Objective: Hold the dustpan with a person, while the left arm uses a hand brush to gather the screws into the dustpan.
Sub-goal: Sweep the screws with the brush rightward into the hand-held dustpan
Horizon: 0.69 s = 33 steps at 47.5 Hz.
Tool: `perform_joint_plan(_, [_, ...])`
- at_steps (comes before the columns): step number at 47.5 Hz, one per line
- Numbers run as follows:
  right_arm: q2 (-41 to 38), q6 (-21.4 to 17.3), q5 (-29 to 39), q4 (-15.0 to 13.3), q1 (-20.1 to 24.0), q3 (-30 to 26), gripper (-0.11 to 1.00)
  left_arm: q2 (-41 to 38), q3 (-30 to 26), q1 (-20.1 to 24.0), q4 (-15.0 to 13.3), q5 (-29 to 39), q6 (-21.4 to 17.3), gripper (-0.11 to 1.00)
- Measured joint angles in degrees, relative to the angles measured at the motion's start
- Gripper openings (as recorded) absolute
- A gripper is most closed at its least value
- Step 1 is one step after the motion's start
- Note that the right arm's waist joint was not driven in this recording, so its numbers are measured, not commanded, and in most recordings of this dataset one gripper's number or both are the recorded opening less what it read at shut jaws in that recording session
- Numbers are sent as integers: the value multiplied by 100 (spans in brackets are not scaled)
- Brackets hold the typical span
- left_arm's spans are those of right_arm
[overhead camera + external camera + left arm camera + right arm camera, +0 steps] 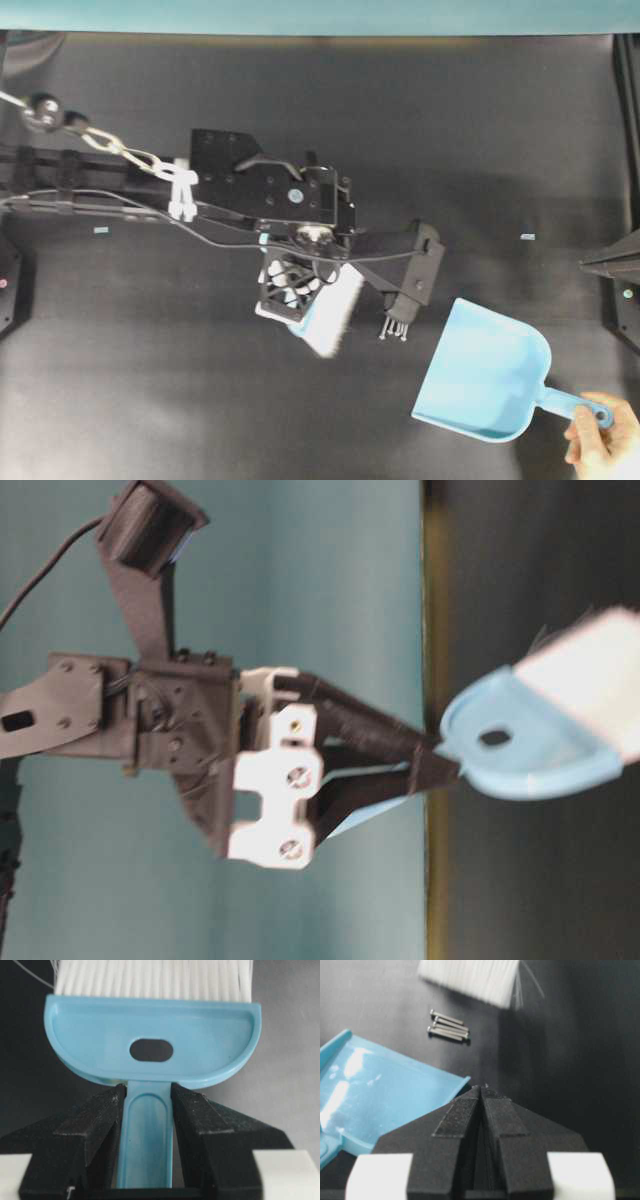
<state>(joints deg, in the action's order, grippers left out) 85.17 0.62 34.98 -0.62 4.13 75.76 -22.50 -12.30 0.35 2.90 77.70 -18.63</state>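
The left arm (270,195) has its fingers (100,1125) clamped on the thin handle of the hand brush (152,1040), one finger pressed against each side of it, with the rounded blue back and white bristles standing out beyond the tips. In the overhead view the brush sits just under the wrist, and the screws (394,330) lie in a tight bundle on the dark surface (150,400) a short way off to the bristle side, between the bristles and the dustpan (487,375). The right wrist view shows the same order: bristles, then the screws, then the pan's flat mouth, with a bare strip of surface between the screws and the lip. The person (605,440) holds the pan's handle at its far end, mouth turned toward the screws. The right arm's fingers (481,1095) are pressed together on nothing and hang back, off to the right of the pan. The step in hand appears to be the approach before the sweep: the bristles do not seem to have met the screws yet. The next move likely calls for setting the bristles down just behind the bundle, on the side away from the pan, and drawing them in one line toward the mouth; the screws may roll or scatter if the stroke is crooked.
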Motion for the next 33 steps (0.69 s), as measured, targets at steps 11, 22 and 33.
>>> perform_joint_plan(11, [0,0,0,0,0,0,0,-229,-26,-18,9,-439,-211,31])
perform_joint_plan(22, [9,0,0,0,0,9,0,-519,-149,-105,9,-1099,-211,31])
perform_joint_plan(33, [9,0,0,0,0,0,0,-826,-686,-264,35,-1556,-220,31])
